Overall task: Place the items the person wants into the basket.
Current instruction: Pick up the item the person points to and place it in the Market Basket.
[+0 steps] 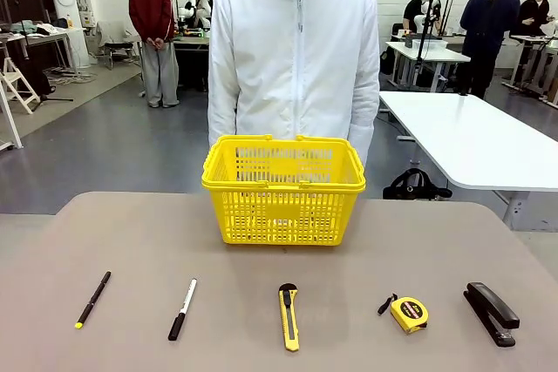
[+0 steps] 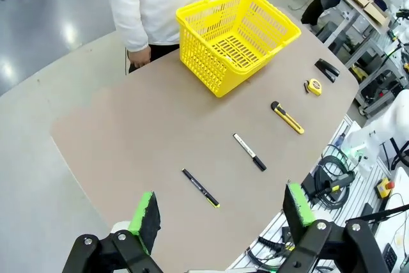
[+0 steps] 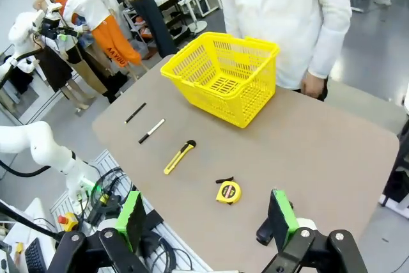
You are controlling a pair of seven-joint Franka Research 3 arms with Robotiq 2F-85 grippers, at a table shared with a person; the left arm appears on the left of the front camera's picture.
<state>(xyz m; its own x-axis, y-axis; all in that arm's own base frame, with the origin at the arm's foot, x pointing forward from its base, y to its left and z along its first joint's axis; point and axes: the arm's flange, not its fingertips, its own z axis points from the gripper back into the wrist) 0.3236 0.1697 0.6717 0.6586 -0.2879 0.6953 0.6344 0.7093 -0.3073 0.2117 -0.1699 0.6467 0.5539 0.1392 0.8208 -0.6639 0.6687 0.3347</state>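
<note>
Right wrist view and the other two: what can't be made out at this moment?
1) The stapler: in the right wrist view, mostly hidden behind a pad of the right gripper.
2) Print on the tape measure: too small to read in any view.
3) The hands of the person: in the front view, hidden behind the basket.
4) Which items the person wants: no gesture shows it.
</note>
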